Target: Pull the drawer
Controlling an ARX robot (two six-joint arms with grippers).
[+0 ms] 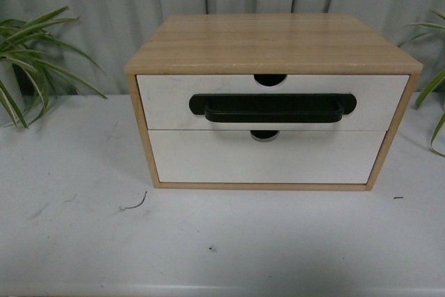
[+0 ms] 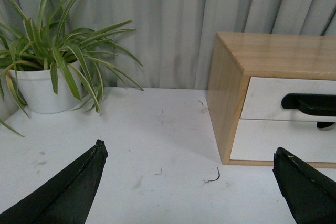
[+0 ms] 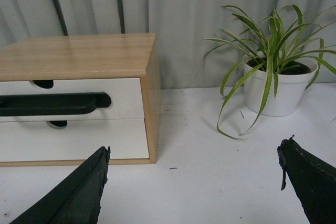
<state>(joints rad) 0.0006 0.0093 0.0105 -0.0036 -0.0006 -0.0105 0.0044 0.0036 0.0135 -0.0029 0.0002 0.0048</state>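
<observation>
Black-fingered and gaping wide, gripping nothing. Hovering left gripper (image 2: 189,146) and right gripper (image 3: 195,144) over the surface (image 1: 69,241), facing the shut drawer (image 1: 167,99), well apart from its handle (image 1: 272,108).

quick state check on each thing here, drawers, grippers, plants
drawer: shut, flush with the cabinet front
lower drawer: shut
left gripper: open, empty
right gripper: open, empty
left potted plant: upright
right potted plant: upright
</observation>
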